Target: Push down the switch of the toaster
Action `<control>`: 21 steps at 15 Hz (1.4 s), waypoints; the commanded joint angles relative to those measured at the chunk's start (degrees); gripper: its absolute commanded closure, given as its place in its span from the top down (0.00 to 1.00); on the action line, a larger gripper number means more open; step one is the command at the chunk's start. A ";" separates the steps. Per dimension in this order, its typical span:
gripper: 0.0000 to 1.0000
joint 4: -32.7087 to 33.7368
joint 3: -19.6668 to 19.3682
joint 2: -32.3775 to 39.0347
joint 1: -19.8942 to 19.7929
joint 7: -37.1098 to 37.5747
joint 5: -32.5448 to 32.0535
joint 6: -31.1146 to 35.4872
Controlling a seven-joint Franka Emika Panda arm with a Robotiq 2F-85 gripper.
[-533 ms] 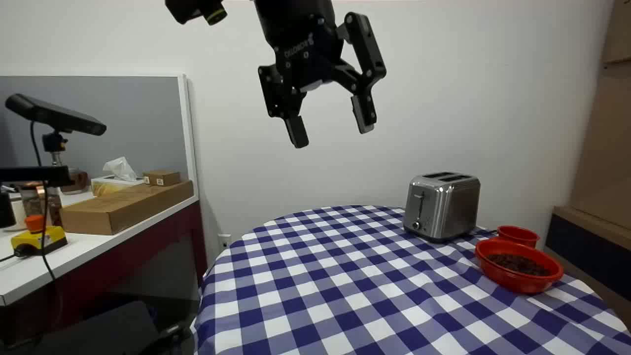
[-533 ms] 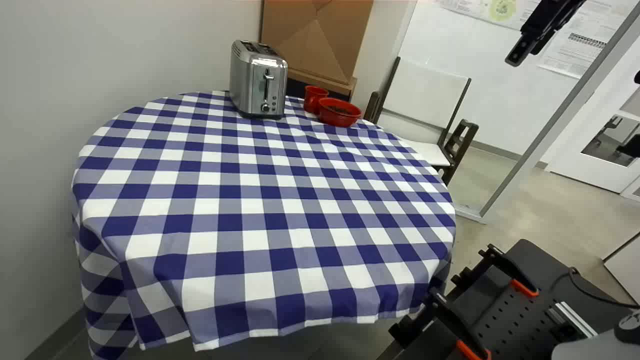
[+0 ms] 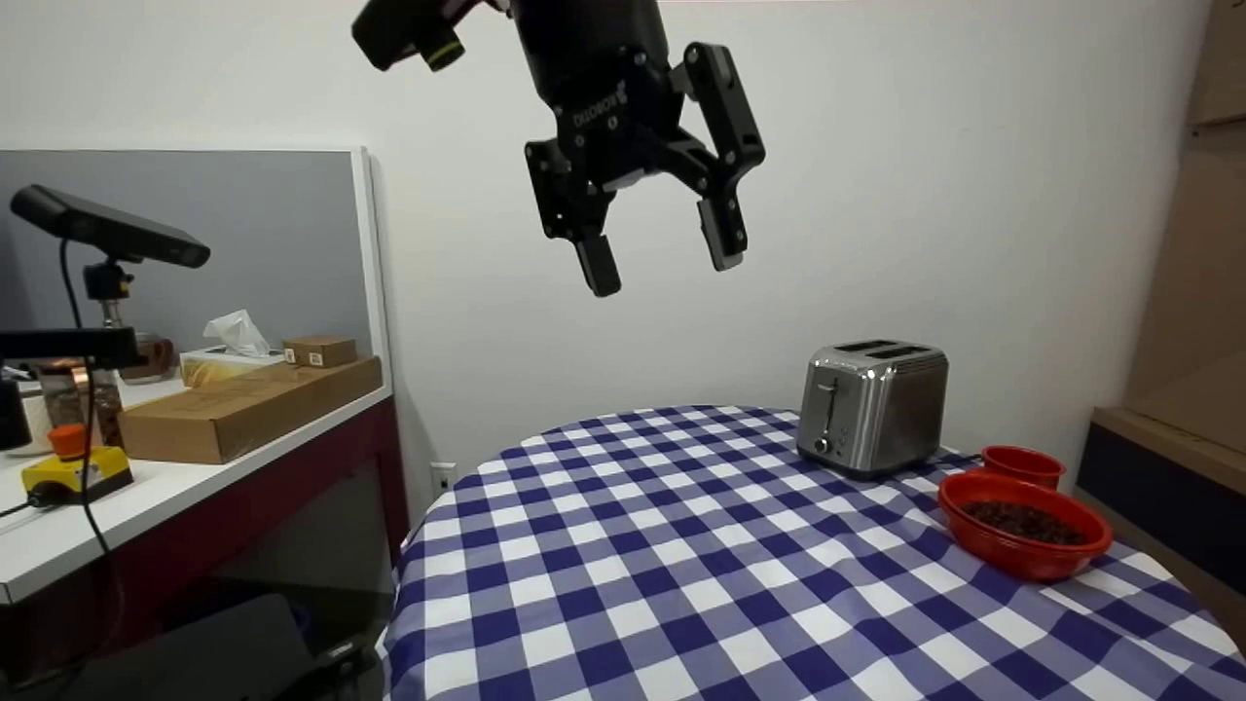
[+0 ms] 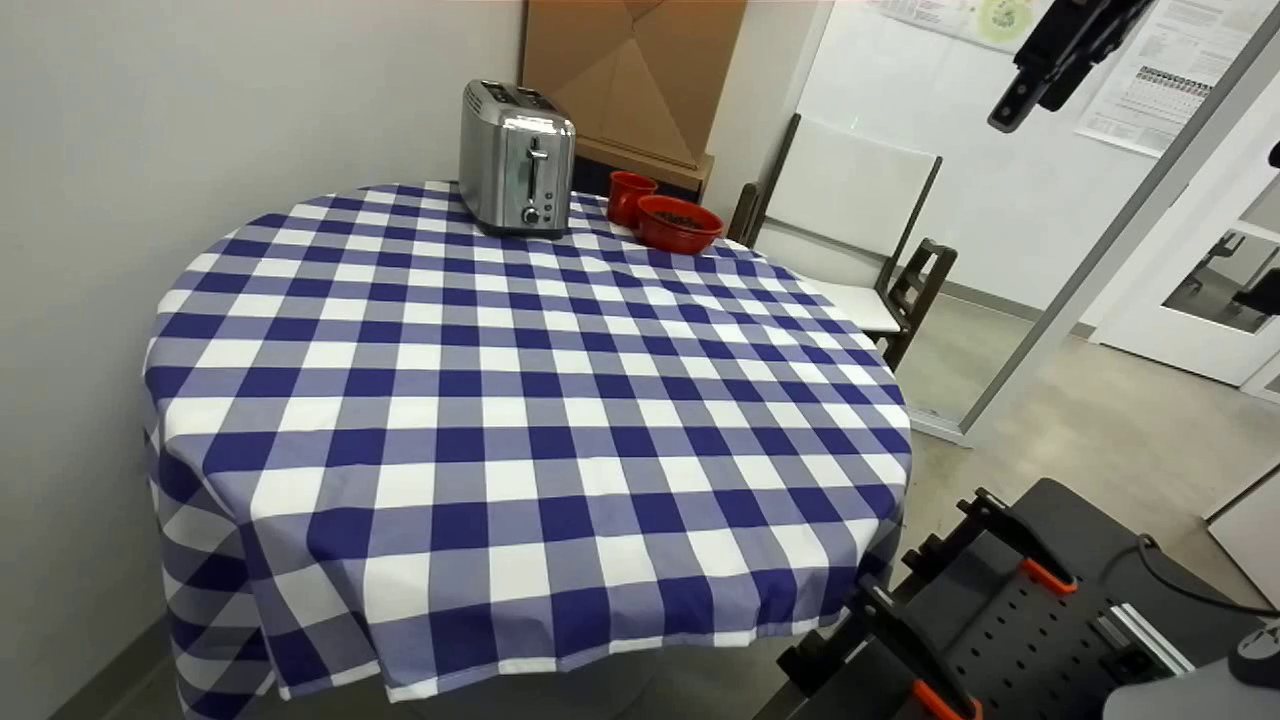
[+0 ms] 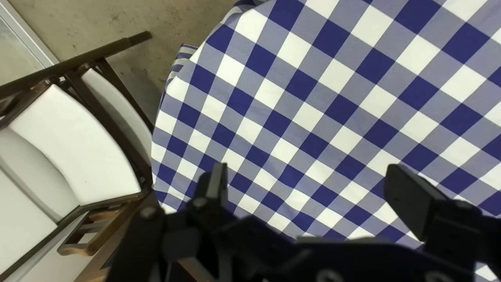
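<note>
The silver toaster (image 3: 894, 414) stands upright at the far side of the checkered table, and it shows in both exterior views (image 4: 488, 165). Its switch is a small lever (image 4: 537, 153) high in the slot on the narrow end, above a round knob; the lever also shows in an exterior view (image 3: 827, 387). The toaster is out of the wrist view. My gripper (image 3: 664, 273) is open and empty, high above the table and apart from the toaster. Its two spread fingers show in the wrist view (image 5: 307, 168) with only tablecloth between them. It is partly cut off in an exterior view (image 4: 1030, 105).
A red bowl (image 3: 1032, 560) with dark bits and a red cup (image 3: 1024, 462) stand beside the toaster. The checkered cloth (image 3: 623, 584) covers the round table. A white chair stands at the table's edge. A wall is behind the toaster.
The gripper has moved slightly down and to the right in an exterior view, and slightly to the left in an exterior view. It stays open. The toaster, bowl and cup have not moved.
</note>
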 commanded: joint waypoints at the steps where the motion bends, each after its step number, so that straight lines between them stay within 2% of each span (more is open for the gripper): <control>1: 1.00 7.04 3.28 12.95 0.08 6.03 -0.15 3.57; 5: 1.00 16.33 6.79 25.13 0.21 9.72 -1.75 3.33; 8: 1.00 26.52 9.21 35.00 -0.37 10.99 -3.19 2.14; 12: 1.00 39.87 7.61 46.51 2.83 13.15 -3.63 1.42; 13: 1.00 42.90 9.18 48.91 1.64 13.97 -3.56 1.51; 14: 1.00 45.82 7.25 51.53 4.05 15.70 -4.01 2.30; 19: 1.00 57.82 4.87 61.60 8.76 24.58 -4.60 3.86; 20: 0.92 59.92 4.16 63.60 9.82 26.20 -4.98 4.06; 21: 0.73 61.85 3.45 65.26 10.80 27.36 -5.09 3.91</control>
